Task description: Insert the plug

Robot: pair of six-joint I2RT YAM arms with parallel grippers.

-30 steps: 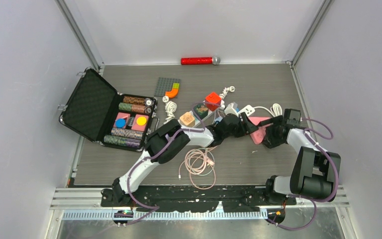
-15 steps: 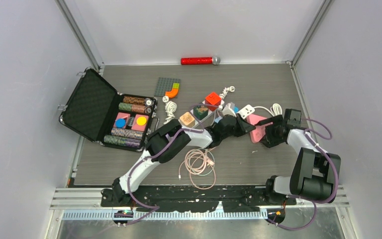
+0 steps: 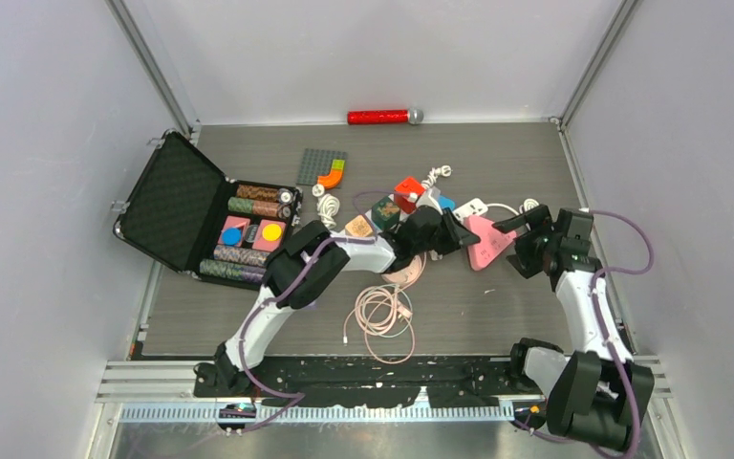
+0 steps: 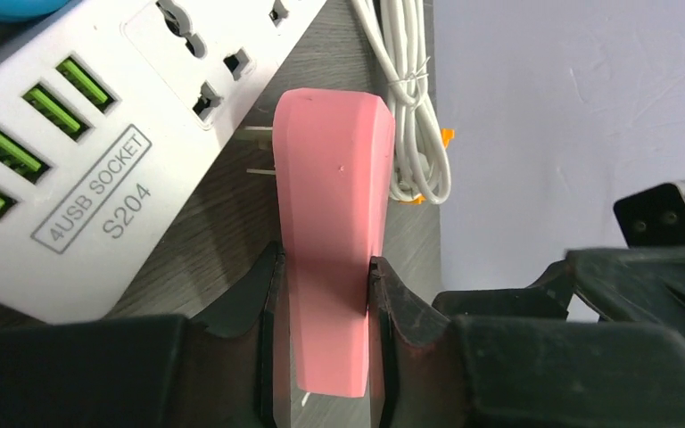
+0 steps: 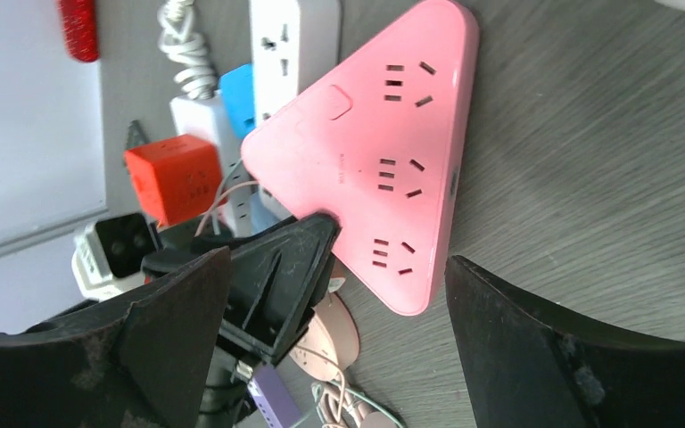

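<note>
Plug (image 4: 334, 223) pinched in left jaws, prongs (image 4: 257, 153) beside white power strip (image 4: 98, 178), right jaws spread.

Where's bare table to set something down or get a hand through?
Free: far-right corner, between red glitter microphone and pink triangular power strip; near edge, between coiled pink cable and right arm. Crowded: centre cluster around left gripper clamping pink plug.

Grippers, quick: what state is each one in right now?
Left gripper: shut on the pink adapter.
Right gripper: open, holding nothing.
</note>
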